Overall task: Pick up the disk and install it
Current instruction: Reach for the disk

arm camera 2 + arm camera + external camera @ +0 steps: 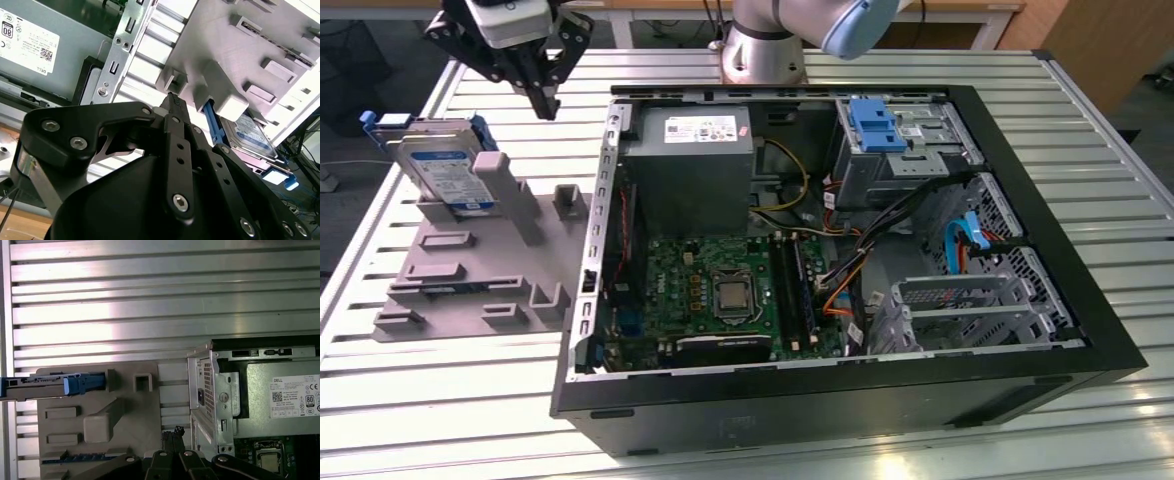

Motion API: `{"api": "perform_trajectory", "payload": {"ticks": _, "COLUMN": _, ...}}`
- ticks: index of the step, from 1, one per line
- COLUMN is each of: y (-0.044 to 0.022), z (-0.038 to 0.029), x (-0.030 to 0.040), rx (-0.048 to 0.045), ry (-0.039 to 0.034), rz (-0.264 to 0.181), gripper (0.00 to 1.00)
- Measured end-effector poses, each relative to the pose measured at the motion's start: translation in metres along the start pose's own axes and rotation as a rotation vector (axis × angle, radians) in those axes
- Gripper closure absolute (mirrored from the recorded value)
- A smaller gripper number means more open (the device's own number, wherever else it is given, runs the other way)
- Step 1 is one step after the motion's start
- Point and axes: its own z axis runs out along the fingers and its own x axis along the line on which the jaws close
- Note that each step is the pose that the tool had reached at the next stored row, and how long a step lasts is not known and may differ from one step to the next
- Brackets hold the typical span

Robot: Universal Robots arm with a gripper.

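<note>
The disk [447, 170], a silver drive with a white-and-blue label and blue rails, stands tilted on edge in a grey holder [480, 255] at the exterior view's left, outside the computer case. In the first wrist view the disk [35, 387] shows edge-on; in the second wrist view the disk [250, 132] sits behind the holder's posts. My gripper [542, 100] hangs above the table behind the holder, to the right of the disk and apart from it. Its fingers [172, 102] are pressed together, shut on nothing, and the gripper [175, 432] points down near the holder's edge.
The open computer case [1067, 330] takes up the middle and right of the slatted metal table [1107, 160]. Inside are a grey power-supply box [694, 160], a motherboard [720, 290], cables, and a blue bracket [878, 125] at the drive bays. The arm's base [761, 45] stands behind the case.
</note>
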Motion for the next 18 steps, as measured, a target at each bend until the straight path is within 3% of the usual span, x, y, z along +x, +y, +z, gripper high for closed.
{"api": "perform_trajectory", "payload": {"ticks": 18, "y": 0.0008, "z": 0.0011, "x": 0.0064, "rx": -0.0001, "ry": 0.0, "rz": 0.0, "gripper": 0.89}}
